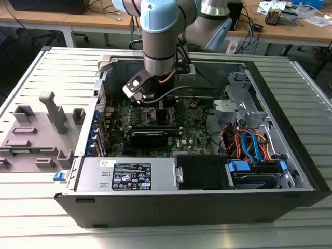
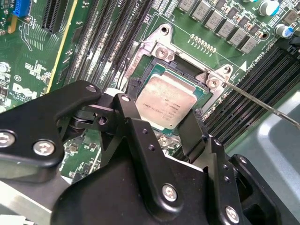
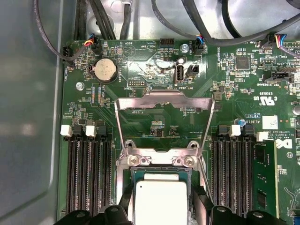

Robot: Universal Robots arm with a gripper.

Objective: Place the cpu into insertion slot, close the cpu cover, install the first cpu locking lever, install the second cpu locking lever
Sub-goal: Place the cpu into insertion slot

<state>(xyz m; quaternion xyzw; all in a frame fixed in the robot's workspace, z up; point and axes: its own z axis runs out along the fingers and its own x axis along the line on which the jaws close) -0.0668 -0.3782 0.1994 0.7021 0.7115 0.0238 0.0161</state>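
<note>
Exterior view alone: arm reaching down into open grey computer case, over green motherboard. Wrist views alone: small square silvery-topped cpu, matt and level, within dark square insertion slot, flanked by black claw; grasping or released, cannot tell. Thin silvery cpu cover standing open.

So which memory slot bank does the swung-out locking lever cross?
The memory slot bank beside the grey chassis wall; the locking lever crosses it, not the opposite bank.
</note>
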